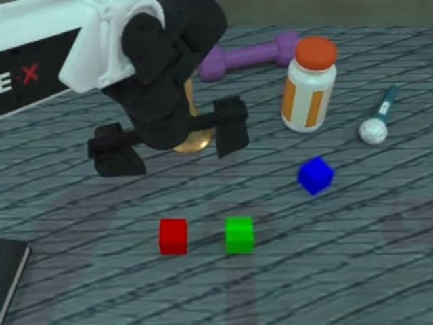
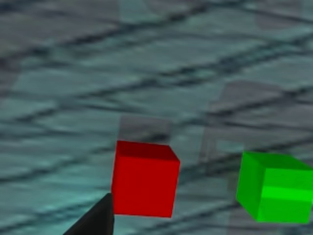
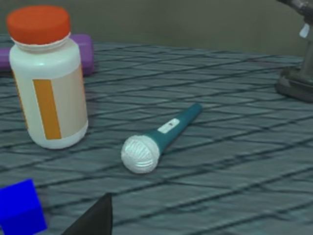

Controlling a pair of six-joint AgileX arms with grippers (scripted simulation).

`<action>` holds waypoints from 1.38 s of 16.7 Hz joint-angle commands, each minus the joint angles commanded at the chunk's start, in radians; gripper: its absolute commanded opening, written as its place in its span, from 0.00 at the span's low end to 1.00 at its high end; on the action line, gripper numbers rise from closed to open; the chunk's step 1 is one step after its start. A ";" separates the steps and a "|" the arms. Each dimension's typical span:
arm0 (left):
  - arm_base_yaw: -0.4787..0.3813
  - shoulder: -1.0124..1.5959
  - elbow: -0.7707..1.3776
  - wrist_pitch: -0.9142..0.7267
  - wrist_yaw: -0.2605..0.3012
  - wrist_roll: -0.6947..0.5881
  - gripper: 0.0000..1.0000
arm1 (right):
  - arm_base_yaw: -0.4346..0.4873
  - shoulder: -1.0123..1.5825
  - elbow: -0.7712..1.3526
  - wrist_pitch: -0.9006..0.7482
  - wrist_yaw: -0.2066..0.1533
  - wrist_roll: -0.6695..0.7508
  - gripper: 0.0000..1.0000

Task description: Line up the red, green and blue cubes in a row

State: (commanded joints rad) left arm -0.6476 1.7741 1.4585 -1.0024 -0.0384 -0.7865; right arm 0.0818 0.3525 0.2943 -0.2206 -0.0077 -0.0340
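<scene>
The red cube (image 1: pixel 173 235) and the green cube (image 1: pixel 239 234) sit side by side near the table's front, a small gap between them. Farther back and to the right, the blue cube (image 1: pixel 315 175) stands turned at an angle. My left gripper (image 1: pixel 172 139) hangs open high over the table, behind the red cube, holding nothing. The left wrist view looks down on the red cube (image 2: pixel 144 178) and green cube (image 2: pixel 274 188), with one dark fingertip (image 2: pixel 95 220) beside the red one. My right arm is outside the top view; its wrist view shows one fingertip (image 3: pixel 98 218) near the blue cube (image 3: pixel 19 208).
A brass bell (image 1: pixel 194 140) is mostly hidden under my left gripper. Along the back lie a purple dumbbell (image 1: pixel 250 57), a white bottle (image 1: pixel 309 84) with an orange cap, and a teal microphone (image 1: pixel 379 118). A black flat object (image 1: pixel 10 271) lies at the front left edge.
</scene>
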 joint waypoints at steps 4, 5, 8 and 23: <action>0.153 -0.372 -0.308 0.187 -0.001 0.089 1.00 | 0.071 0.351 0.309 -0.195 0.002 -0.021 1.00; 0.197 -0.483 -0.401 0.242 -0.001 0.122 1.00 | 0.090 0.449 0.395 -0.248 0.002 -0.027 1.00; 0.323 -0.808 -0.678 0.403 0.002 0.235 1.00 | 0.149 0.753 0.658 -0.413 0.005 -0.044 1.00; 0.666 -1.767 -1.455 0.997 0.038 0.781 1.00 | 0.361 1.843 1.548 -0.992 0.011 -0.112 1.00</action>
State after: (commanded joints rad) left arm 0.0182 0.0070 0.0038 -0.0051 -0.0005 -0.0050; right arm 0.4424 2.1955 1.8427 -1.2129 0.0031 -0.1461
